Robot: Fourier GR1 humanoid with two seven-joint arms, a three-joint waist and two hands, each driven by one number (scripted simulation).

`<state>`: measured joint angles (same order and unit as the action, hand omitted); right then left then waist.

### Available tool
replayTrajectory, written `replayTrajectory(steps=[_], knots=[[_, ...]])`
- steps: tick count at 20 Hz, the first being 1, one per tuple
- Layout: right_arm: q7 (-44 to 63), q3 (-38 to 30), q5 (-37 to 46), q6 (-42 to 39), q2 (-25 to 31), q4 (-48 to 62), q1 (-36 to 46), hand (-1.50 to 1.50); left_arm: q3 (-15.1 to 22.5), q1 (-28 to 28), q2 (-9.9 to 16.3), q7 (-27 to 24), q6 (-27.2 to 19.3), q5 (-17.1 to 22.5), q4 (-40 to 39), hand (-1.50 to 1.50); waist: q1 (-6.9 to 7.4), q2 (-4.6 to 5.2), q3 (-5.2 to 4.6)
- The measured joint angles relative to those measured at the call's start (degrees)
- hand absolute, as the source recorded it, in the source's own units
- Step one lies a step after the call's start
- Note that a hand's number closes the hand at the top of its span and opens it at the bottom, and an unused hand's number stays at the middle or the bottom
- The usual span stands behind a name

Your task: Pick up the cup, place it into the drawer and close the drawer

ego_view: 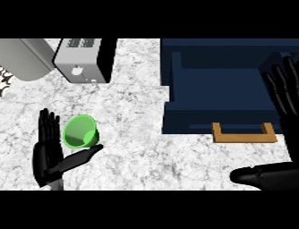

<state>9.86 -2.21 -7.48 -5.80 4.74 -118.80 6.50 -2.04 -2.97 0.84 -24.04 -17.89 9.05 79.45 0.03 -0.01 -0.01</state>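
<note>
One green cup (81,131), one open drawer (228,96), two robot hands.

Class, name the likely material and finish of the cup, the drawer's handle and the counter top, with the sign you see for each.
Cup: probably glossy plastic, translucent green. Drawer's handle: seemingly wood, matt tan-brown. Counter top: looks like polished marble or similar stone, white with grey veining.

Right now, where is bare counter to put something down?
Bare marble lies between the green cup and the open blue drawer, and below its wooden handle. The back left is crowded by the toaster. The left hand flanks the cup.
</note>
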Motion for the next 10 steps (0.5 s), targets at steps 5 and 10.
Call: replayTrajectory(steps=[5,10], knots=[[0.37,-0.47,-0.62,-0.25,0.19,-0.47,0.14,-1.5,-2.96,2.22,0.89,-5.52,2.11,2.29,-6.64,-1.5,-0.02,-0.08,0.12],[2.27,0.28,-0.14,0.54,0.01,-0.47,2.09,-1.5,-5.09,3.73,0.5,-9.82,3.55,3.48,-13.28,-1.5,-0.03,-0.03,0.05]])
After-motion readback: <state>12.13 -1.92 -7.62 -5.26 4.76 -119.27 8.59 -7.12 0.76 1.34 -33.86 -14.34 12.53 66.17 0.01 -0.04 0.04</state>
